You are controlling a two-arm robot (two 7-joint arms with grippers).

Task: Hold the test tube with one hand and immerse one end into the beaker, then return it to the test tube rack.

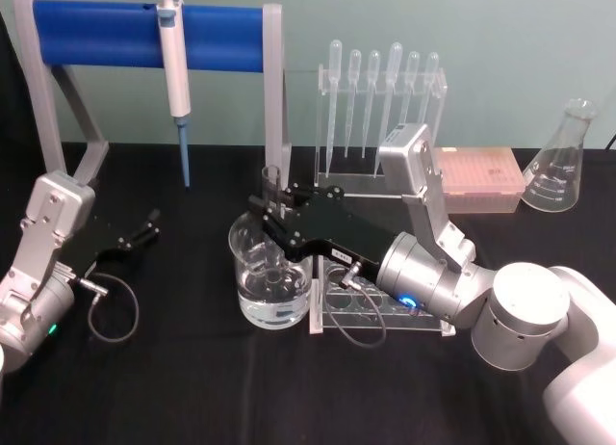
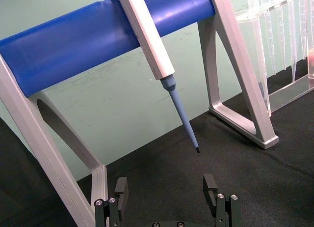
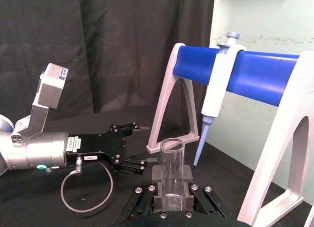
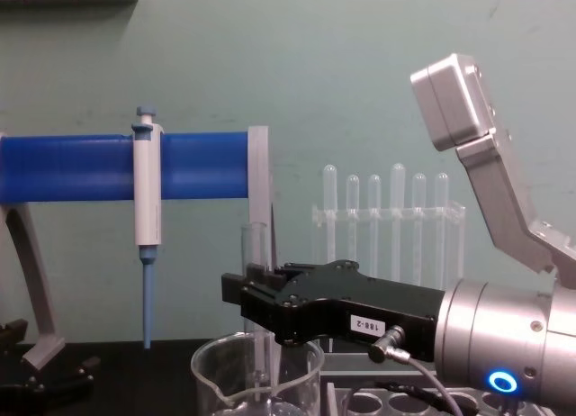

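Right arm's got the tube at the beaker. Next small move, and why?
Probably ease the right tool straight down a touch. It is shut on the test tube, held upright inside the rim of the beaker, but I cannot tell that its closed end has reached the water. The left tool is parked, open.

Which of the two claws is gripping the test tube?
The right claw, shut on the upright test tube in the beaker; the left claw sits open and empty.
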